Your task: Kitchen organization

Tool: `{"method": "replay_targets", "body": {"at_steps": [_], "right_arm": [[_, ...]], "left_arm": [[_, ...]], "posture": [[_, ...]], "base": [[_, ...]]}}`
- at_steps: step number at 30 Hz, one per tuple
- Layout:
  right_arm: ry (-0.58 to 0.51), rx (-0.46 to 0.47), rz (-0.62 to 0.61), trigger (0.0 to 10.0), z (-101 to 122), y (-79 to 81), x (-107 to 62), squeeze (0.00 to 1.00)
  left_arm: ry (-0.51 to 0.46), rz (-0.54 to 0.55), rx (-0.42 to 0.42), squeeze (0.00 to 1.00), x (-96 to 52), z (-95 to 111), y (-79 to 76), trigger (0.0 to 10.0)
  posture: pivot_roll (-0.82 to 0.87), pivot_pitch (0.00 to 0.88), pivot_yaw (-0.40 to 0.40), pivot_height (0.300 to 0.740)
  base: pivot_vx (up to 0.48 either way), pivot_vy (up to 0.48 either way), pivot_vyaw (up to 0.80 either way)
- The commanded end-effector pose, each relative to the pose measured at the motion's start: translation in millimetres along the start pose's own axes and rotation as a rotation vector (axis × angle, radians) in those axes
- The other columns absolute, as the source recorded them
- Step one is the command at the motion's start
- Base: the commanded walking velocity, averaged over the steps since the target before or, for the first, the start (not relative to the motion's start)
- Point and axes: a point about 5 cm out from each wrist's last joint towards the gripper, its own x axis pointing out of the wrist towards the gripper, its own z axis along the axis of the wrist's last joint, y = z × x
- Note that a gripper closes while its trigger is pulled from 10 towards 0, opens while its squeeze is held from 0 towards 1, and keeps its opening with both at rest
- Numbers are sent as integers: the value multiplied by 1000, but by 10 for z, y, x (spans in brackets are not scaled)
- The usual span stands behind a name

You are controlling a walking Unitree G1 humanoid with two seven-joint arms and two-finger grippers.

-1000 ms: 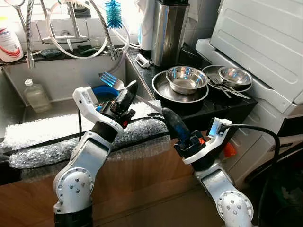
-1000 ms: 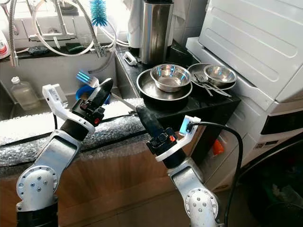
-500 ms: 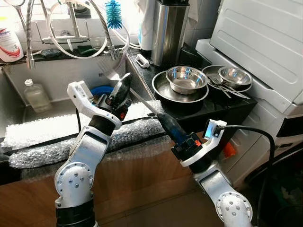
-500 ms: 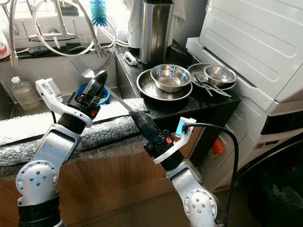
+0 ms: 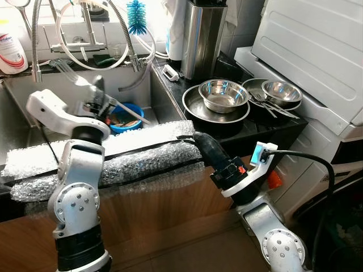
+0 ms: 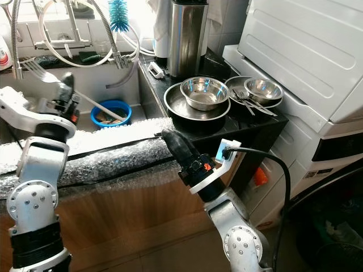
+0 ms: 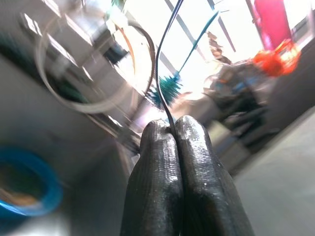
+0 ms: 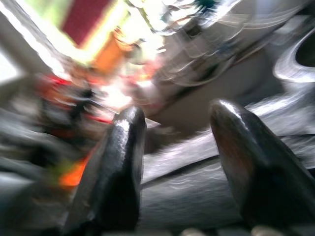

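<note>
The left gripper point(image 5: 97, 95) is raised over the steel sink point(image 5: 22, 122), its two black fingers point(image 7: 162, 162) pressed together on the thin handle of a silver metal fork point(image 6: 35, 67). The fork's tines stick out behind the gripper toward the sink's back wall, and the handle runs out the other side, slanting down toward one round blue plastic bowl point(image 5: 126, 117) that sits in the sink just below and beyond the fingertips.

The right gripper point(image 5: 199, 137) is held out in front of the counter edge, well apart from the left one, its tip just beside the strip of crinkled silver foil padding point(image 5: 142, 161) that covers that edge. In the right wrist view its two fingers point(image 8: 115, 162) stand clearly apart with nothing between them.

Beyond the right gripper, on the black counter point(image 5: 283, 127), sit two round steel pans: the nearer pan point(image 5: 195, 110) holds one shiny steel bowl point(image 5: 223, 93), the farther pan point(image 5: 256, 85) holds one smaller steel bowl point(image 5: 282, 90) and a few pieces of cutlery point(image 5: 271, 106), too tangled to count. One tall steel canister point(image 5: 202, 39) stands behind them. One blue bristle brush point(image 5: 136, 14) hangs by the tap hoses above the sink.
</note>
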Motion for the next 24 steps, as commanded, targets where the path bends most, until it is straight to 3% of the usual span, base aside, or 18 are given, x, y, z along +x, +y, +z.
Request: {"method": "replay_targets", "body": {"at_steps": [1,2,5,7,9,10,11,12,14,15,22,24], "right_arm": [[-14,-230,-125,10000,85,-86,60,0],[-45,-280,-165,10000,141,-112,82,0],[-101,-414,-215,10000,278,-111,125,0],[-107,-421,-217,10000,287,-102,129,0],[-109,-431,-219,10000,274,-78,120,0],[-105,-452,-228,10000,254,-72,99,0],[-105,-452,-228,10000,254,-72,99,0],[-108,-479,-240,10000,223,-72,84,0],[-120,-522,-273,10000,187,-87,48,0],[-137,-594,-311,10000,190,-104,-6,0],[-159,-676,-397,10000,280,-182,-174,0],[-153,-644,-423,10000,252,-211,-233,0]], "left_arm": [[-63,-70,143,0,34,105,-184,10000],[-80,-92,216,0,41,125,-231,10000],[-108,-86,321,0,46,123,-253,10000],[-110,-84,339,0,47,117,-248,10000],[-115,-95,429,0,41,98,-244,10000],[-115,-126,534,0,26,72,-251,10000],[-115,-126,534,0,26,72,-251,10000],[-112,-139,605,0,8,38,-243,10000],[-102,-137,659,0,-25,-5,-198,10000],[-102,-148,713,0,-57,-27,-163,10000],[-130,-164,902,0,-108,20,-33,10000],[-136,-169,953,0,-114,25,11,10000]], "posture": [[-37,0,-76,727],[-37,0,-77,727],[-42,0,-73,727],[-42,0,-73,727],[-43,0,-74,727],[-37,0,-75,727],[-37,0,-75,727],[-37,0,-75,727],[-37,0,-75,727],[-36,0,-74,727],[-45,0,-69,727],[-44,0,-69,727]], "base": [[0,0,0],[0,0,0],[0,0,0],[0,0,0],[0,0,0],[0,0,0],[0,0,0],[0,0,0],[0,0,0],[0,0,0],[0,0,0],[0,0,0]]}}
